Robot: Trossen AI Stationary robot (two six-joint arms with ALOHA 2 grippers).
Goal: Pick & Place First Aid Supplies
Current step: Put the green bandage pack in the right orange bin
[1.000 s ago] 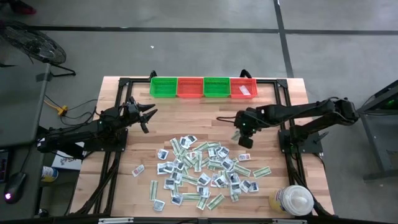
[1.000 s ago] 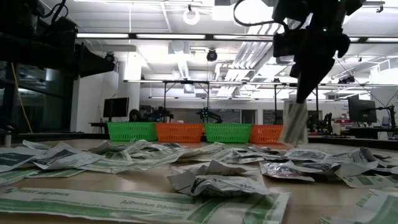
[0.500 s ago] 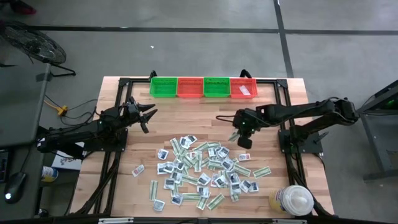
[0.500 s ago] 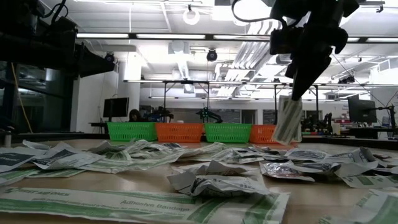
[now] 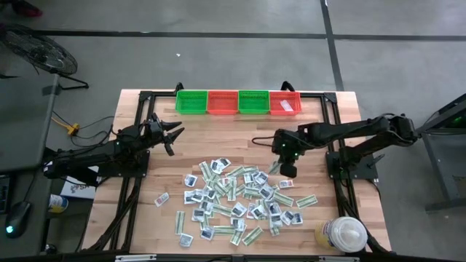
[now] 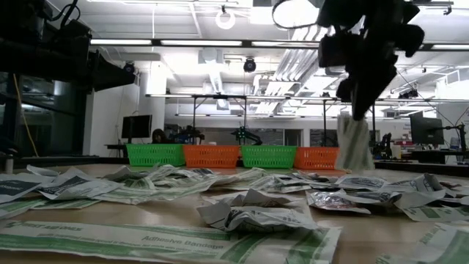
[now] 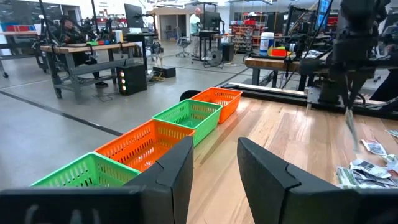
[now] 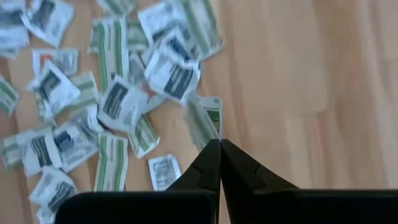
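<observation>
right gripper (image 8: 219,144) | pinches green strip (image 6: 355,147) | long axis seemingly vertical

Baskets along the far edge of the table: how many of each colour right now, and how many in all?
Green baskets: 2, the far-left one and the third along.
Orange-red baskets: 2, the second along and the far-right one, which holds a white packet.
Total: 4 baskets, side by side in one row.
</observation>
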